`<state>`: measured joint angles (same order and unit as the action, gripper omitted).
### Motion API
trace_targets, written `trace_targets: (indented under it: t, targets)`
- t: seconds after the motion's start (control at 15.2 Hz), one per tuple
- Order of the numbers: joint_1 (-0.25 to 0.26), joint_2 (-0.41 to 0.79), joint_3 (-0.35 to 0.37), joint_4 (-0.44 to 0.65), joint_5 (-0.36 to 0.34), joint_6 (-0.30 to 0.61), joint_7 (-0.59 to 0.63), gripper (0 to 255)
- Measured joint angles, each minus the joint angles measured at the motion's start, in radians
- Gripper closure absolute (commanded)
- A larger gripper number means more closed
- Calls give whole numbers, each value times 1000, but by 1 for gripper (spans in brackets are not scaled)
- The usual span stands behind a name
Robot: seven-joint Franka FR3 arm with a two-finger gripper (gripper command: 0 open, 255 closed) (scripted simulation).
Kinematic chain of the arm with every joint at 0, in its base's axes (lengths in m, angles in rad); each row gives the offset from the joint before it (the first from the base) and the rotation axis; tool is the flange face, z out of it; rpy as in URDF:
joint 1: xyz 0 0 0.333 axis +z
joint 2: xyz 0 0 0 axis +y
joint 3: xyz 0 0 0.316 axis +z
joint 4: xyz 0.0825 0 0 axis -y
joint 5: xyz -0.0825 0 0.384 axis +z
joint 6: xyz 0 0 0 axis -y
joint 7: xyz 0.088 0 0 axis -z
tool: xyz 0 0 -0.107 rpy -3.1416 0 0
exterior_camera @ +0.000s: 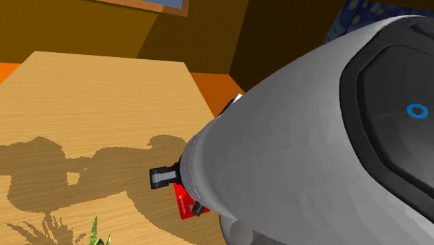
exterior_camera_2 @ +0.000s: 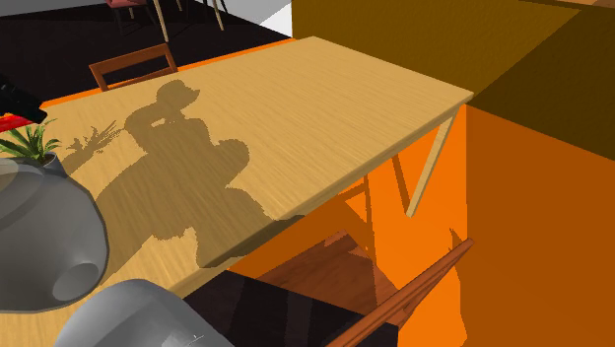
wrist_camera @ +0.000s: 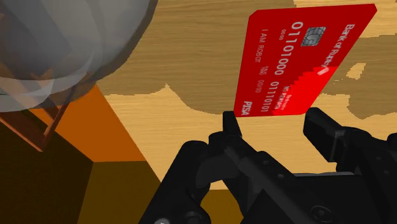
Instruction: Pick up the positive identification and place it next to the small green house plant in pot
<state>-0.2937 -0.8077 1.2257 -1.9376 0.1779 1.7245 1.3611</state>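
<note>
Hand: the black hand [wrist_camera: 273, 124] is clenched on the red card. In the wrist view one finger [wrist_camera: 231, 122] sits at each side of the card's near end. In the shoulder view the hand [exterior_camera: 181, 193] pokes out from behind the arm.
Red card: the red card [wrist_camera: 299, 60] carries a chip, rows of white digits and bank lettering. Seen from the shoulder [exterior_camera: 184, 203], it hangs tilted below the hand, over the table's near part. In the second exterior view it is a red sliver [exterior_camera_2: 14, 121] at the left edge, just above the plant.
Plant: the green leaves [exterior_camera: 97, 233] rise at the shoulder view's bottom edge, left of the card and near it. In the second exterior view the plant [exterior_camera_2: 28, 143] stands behind the arm, which hides its pot.
Arm: the white arm [exterior_camera: 313, 153] bulks close to the shoulder camera.
Table: the pale wooden table [exterior_camera_2: 325, 89] bears the arm's broad shadow [exterior_camera_2: 187, 168].
Chair: a brown chair [exterior_camera_2: 133, 64] stands at the table's far side.
Floor: the orange floor [exterior_camera_2: 512, 217] lies beyond the table edge.
</note>
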Motion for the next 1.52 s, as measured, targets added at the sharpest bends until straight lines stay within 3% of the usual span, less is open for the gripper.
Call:
trace_targets:
  t: [0.33,0.99,1.52]
  targets:
    - [-13,-10,54,12,22,0,39,255]
    - [-2,-33,110,-98,60,105,68,255]
    - [-23,-46,184,-161,94,189,94,255]
